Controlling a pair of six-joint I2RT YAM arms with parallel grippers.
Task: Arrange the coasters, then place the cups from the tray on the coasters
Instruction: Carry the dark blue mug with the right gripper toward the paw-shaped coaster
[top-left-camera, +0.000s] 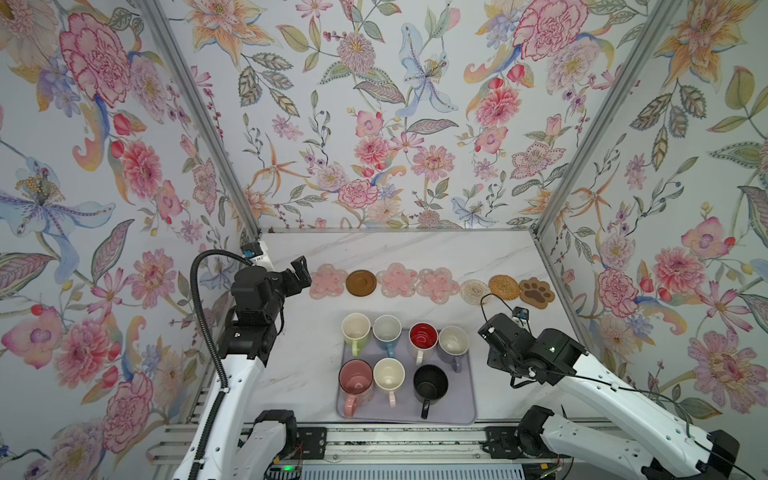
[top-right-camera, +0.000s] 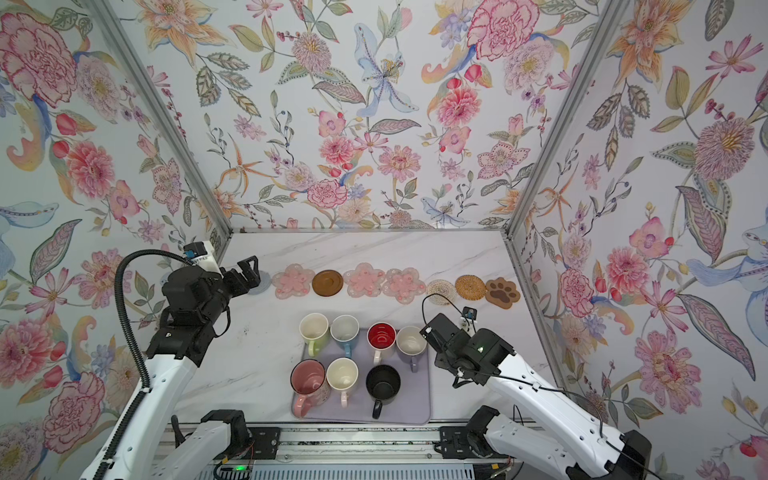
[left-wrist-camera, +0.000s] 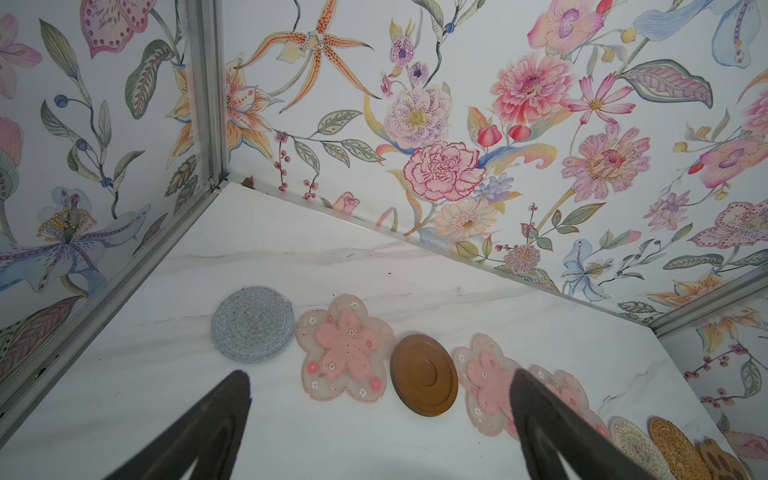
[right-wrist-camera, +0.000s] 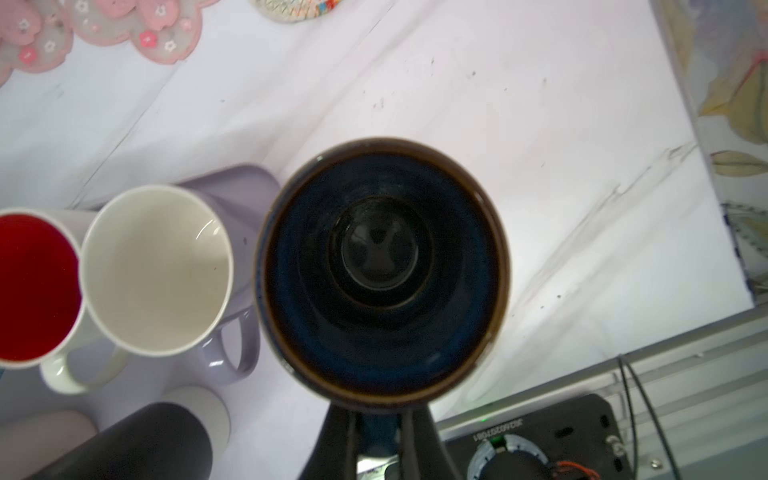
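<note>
Seven cups (top-left-camera: 388, 374) on lavender tray (top-left-camera: 462, 401)

Left arm (top-left-camera: 232, 395) reaches up along the table's (top-left-camera: 291, 374) left edge. The left gripper (top-left-camera: 300, 270) is aimed toward the far edge, jaws spread wide, nothing in them. Right arm (top-left-camera: 615, 399) bends in from the right edge, wrist tipped down, right gripper (right-wrist-camera: 378, 417) pinched tight on the dark navy mug (right-wrist-camera: 382, 266) by its handle.

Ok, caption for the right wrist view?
Right end effector grips navy cup by its handle; lavender cup and red-lined cup alongside.
</note>
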